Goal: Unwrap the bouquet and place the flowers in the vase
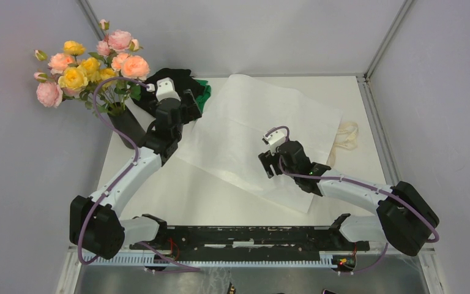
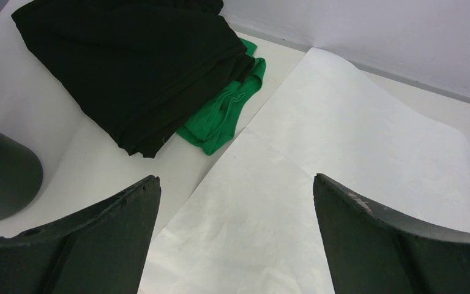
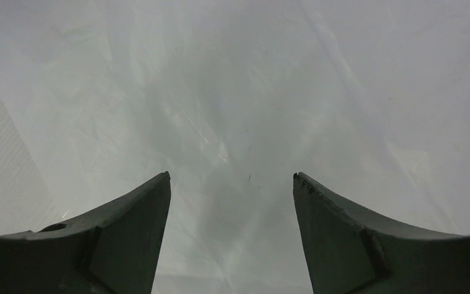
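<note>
Counter (image 1: 177, 199): one; it carries everything I work with.
Paper sheet (image 1: 257, 122): one, lying flat to the right of the vase and off the stems, so I judge the unwrapping done.
Flowers (image 1: 89, 64): about ten open roses in pink, peach and yellow, plus a few buds. They are bunched in the vase, which keeps the blooms up.
Cloth heap (image 2: 141, 67): one, black and green, just behind and right of the vase; not part of my job.
Vase (image 1: 127, 127): one, upright.
Left end effector (image 2: 235, 184): jaws wide apart and empty, just right of the vase.
Right end effector (image 3: 231, 177): jaws apart with nothing between them, well right of the vase, above the paper.
Lace ribbon (image 1: 347, 136): one, loose, beyond the paper, farthest from the vase.
</note>
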You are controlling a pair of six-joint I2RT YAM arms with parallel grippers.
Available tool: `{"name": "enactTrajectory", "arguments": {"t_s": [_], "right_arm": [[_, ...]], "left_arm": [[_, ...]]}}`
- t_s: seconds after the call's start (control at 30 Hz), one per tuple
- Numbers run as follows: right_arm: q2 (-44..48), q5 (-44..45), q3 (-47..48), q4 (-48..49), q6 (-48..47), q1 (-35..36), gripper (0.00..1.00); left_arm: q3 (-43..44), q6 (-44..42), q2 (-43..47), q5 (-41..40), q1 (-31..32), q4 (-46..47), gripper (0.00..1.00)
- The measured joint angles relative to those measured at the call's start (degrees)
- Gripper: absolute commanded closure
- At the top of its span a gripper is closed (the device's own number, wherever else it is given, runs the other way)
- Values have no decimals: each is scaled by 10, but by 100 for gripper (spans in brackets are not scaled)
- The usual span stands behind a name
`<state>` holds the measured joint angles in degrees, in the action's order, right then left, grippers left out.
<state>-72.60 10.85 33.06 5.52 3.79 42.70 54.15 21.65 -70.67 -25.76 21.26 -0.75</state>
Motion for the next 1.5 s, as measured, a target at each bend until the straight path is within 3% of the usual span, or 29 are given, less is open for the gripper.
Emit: {"name": "enactTrajectory", "arguments": {"t_s": [1.3,1.5], "right_arm": [[0,2,-1,1,0,0,21],[-11,-2,-1,8,3,0,21]], "left_arm": [[-19,2,0,-1,0,-2,1],[-30,21,-2,9,26,14,0]]}}
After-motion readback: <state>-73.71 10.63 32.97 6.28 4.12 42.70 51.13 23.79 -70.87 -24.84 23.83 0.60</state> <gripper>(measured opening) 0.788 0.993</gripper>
